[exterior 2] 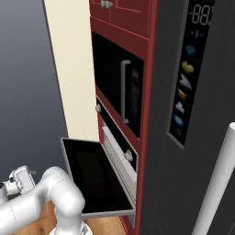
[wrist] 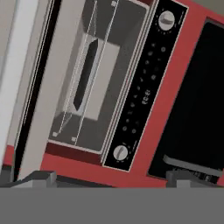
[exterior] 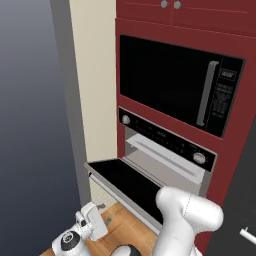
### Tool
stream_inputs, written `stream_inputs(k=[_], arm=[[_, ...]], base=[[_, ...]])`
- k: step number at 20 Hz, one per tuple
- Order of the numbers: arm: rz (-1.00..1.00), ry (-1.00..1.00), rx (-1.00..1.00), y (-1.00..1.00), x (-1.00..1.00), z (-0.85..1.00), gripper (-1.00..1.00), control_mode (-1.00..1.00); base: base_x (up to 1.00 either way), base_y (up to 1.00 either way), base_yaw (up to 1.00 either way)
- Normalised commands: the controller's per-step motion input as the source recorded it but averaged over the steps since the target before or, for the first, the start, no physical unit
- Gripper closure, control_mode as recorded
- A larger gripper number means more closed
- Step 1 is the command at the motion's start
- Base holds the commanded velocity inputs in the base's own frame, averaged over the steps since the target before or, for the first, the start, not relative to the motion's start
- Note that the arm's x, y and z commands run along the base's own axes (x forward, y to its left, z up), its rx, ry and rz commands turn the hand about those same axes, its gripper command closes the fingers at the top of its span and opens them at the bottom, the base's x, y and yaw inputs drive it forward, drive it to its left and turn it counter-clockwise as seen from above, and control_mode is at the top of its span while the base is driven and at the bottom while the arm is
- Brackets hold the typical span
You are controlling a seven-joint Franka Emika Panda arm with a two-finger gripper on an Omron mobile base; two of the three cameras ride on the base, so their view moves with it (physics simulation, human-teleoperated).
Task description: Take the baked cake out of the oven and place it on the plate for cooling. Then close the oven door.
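Red cabinet column (exterior: 225,165) holding, from top to bottom, a black microwave (exterior: 170,85) with a vertical grey handle and the oven (exterior: 165,162), whose black control strip (exterior: 167,137) carries a silver knob at each end. The oven door (exterior: 127,180), a flat black glass panel hinged along its lower edge, lies dropped to horizontal and juts toward the robot; in the right base view the same door (exterior 2: 94,176) shows as a dark slab in a pale frame. The light grey cavity is open, and in the hand view the oven (wrist: 87,78) appears rolled on its side, with wire racks (wrist: 83,74) drawn as thin pale lines and a dark slot at the back. No cake can be made out inside, and no plate can be told apart; a strip of wood-toned surface (exterior: 120,227) lies below the door. The gripper (exterior: 92,222) hangs low and to the left of the door's free edge, well apart from the cavity; the opening lies up and forward from it, its long axis horizontal across the column. The jaws stand wide and hold nothing. Judged from this, the reach must pass over the lowered door into the cavity.
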Motion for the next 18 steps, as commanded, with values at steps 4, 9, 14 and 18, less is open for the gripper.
stream_inputs(k=[4, 9, 14, 18], arm=[[-0.11, -0.10, -0.31, 0.03, 0.27, -0.36, -1.00, -1.00], [-0.13, -0.09, -0.29, 0.00, 0.43, -0.38, -1.00, -1.00], [-0.08, -0.07, -0.15, 0.00, 0.36, -0.34, -1.00, -1.00], [0.00, -0.06, 0.00, 0.00, 0.39, -0.32, -1.00, -1.00]], base=[[0.00, 0.00, 0.00], [0.00, 0.00, 0.00], [0.00, 0.00, 0.00], [0.00, 0.00, 0.00]])
